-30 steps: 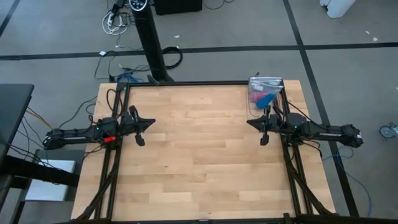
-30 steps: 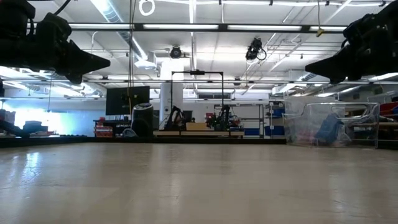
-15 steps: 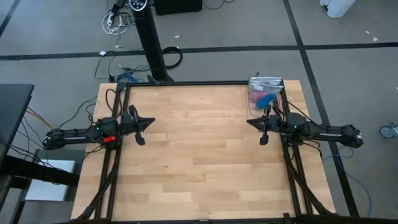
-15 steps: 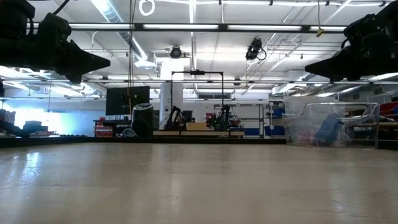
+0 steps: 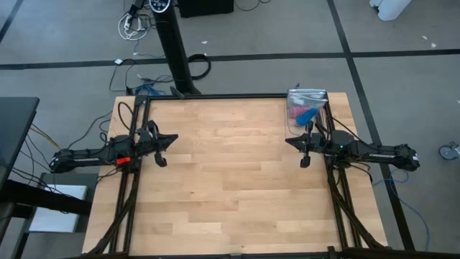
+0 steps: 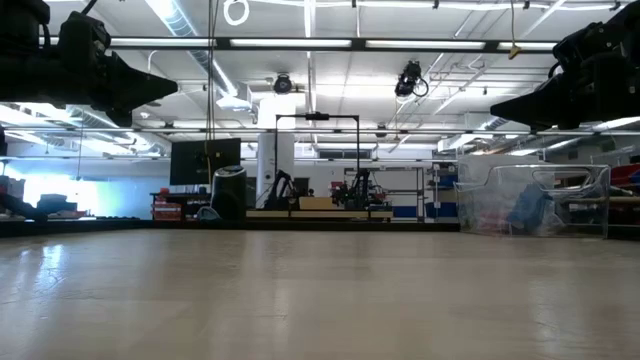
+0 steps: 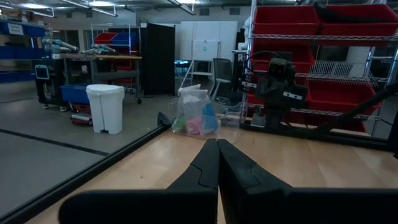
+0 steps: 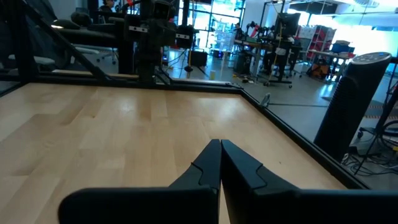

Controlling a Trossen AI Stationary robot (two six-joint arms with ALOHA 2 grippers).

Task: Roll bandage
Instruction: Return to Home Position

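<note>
The blue bandage (image 5: 307,115) lies inside a clear plastic bag (image 5: 307,96) at the table's far right corner, next to a pink roll (image 5: 294,113). The bag also shows in the low view (image 6: 530,200) and the left wrist view (image 7: 194,112). My left gripper (image 5: 175,139) is shut and empty above the table's left side. My right gripper (image 5: 288,141) is shut and empty above the right side, just on the near side of the bag. Both hang well above the table top in the low view, the left gripper (image 6: 172,90) and the right gripper (image 6: 497,103).
The wooden table top (image 5: 230,180) stretches bare between the two grippers. A black frame (image 5: 215,96) runs along its far edge and sides. The arms' bases and cables sit at the left and right edges.
My left gripper has gone up a little, still shut. The right arm and the bag have kept still.
</note>
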